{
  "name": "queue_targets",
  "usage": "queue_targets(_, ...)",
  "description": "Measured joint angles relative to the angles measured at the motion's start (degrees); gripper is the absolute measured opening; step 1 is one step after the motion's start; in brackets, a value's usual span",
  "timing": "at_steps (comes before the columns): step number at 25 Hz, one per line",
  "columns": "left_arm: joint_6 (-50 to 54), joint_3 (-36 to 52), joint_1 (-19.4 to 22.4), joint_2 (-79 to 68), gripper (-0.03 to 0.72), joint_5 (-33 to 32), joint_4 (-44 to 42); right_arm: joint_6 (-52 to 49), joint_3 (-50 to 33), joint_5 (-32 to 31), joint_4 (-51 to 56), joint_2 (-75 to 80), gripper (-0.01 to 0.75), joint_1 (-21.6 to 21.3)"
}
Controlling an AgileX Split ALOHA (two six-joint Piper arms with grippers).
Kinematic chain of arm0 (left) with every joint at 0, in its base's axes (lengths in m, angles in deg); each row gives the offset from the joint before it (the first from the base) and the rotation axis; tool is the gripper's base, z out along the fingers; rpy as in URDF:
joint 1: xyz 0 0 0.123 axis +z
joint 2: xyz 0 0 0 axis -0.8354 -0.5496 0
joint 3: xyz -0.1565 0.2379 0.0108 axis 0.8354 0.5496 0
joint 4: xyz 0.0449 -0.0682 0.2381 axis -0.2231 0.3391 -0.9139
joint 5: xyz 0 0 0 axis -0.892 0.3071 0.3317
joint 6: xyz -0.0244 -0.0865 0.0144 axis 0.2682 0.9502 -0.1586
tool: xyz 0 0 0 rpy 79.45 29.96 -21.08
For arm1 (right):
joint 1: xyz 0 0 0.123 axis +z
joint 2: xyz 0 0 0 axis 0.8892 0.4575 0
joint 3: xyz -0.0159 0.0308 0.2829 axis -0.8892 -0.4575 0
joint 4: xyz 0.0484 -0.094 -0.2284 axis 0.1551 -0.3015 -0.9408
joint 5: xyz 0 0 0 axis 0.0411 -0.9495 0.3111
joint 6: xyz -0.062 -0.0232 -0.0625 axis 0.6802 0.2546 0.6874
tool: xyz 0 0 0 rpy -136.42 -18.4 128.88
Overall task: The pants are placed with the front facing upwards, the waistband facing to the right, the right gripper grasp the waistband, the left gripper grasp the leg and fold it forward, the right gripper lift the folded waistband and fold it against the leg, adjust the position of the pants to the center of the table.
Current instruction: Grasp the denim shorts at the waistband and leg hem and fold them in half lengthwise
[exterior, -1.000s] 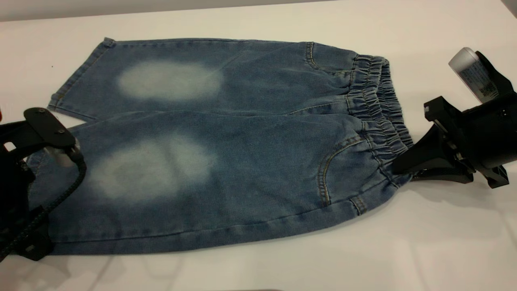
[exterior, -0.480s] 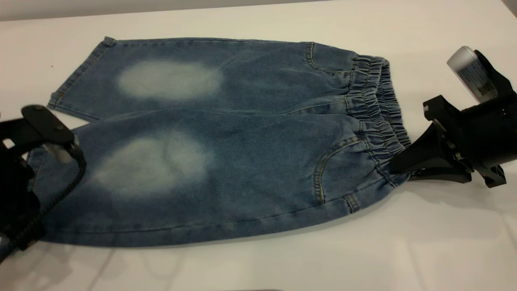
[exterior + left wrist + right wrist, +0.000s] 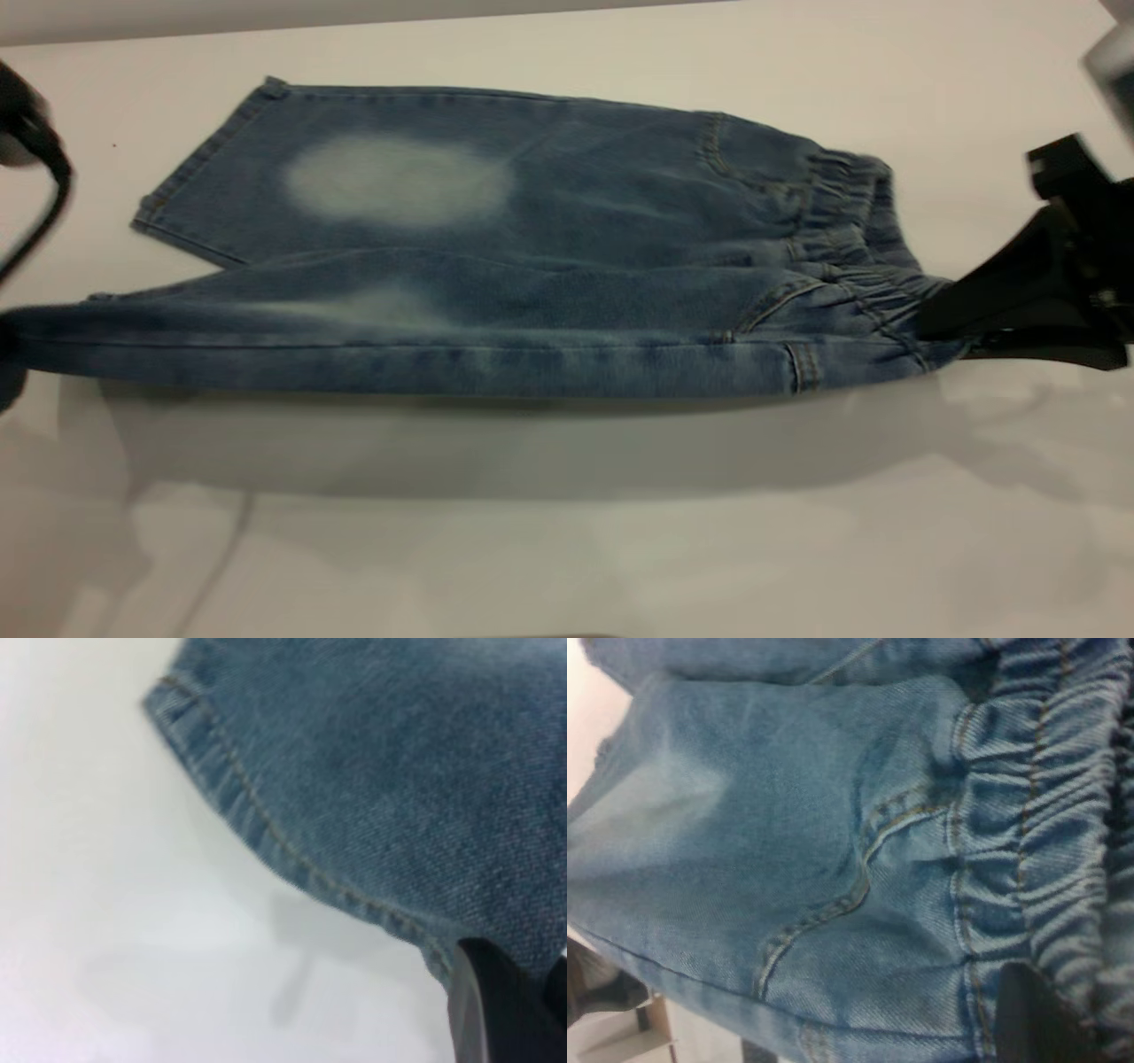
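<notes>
From the exterior view we see the pants (image 3: pixel 496 266) on the table (image 3: pixel 567 549), their near leg raised off it, with the right gripper (image 3: pixel 939 315) clamped on the waistband (image 3: pixel 873 275) at the right. The left wrist view gives us the left gripper (image 3: pixel 496 1010) pinching the leg hem (image 3: pixel 292 859). In the right wrist view a finger (image 3: pixel 1028 1019) presses the ruched band.
</notes>
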Motion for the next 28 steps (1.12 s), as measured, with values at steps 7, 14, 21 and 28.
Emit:
queue_targets(7, 0.0, 0.2, -0.6, 14.9, 0.031, -8.9, -1.2, -9.2, -5.9, -1.3, -4.2, -9.8, 0.058, -0.1)
queue_targets(14, 6.9, -4.7, -0.6, 11.5, 0.031, -5.3, -7.8, -20.9, -2.8, -2.2, -4.4, -12.2, 0.058, -0.1)
queue_targets(21, 8.0, -17.8, -0.6, -5.9, 0.031, 2.6, -11.2, -31.1, 3.0, -0.1, -1.0, -12.0, 0.058, -0.1)
queue_targets(28, 8.0, -31.7, -1.5, -23.0, 0.031, 5.6, -11.6, -34.2, 7.2, 3.3, 4.4, -6.7, 0.058, -0.1)
